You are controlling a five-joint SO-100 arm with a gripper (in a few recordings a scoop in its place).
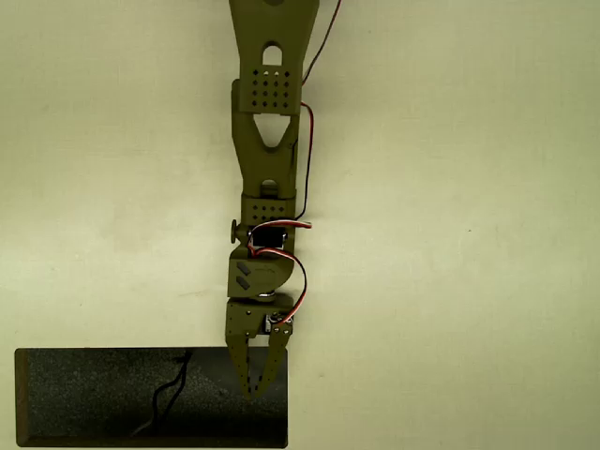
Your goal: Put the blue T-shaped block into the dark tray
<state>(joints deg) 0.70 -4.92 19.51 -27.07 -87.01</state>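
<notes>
The dark tray (94,398) lies at the bottom left of the overhead view, long and black with a speckled inside and a thin dark squiggle (171,386) near its middle. My olive-green arm reaches down from the top edge. Its gripper (251,391) hangs over the tray's right end. The two fingers narrow to a point with their tips together, and I see nothing between them. The blue T-shaped block is hidden or out of view.
A pale, plain tabletop (469,234) surrounds the arm on both sides. Red, black and white wires (298,272) loop along the arm's right side. The tray's right edge ends just right of the gripper, near the bottom edge of the picture.
</notes>
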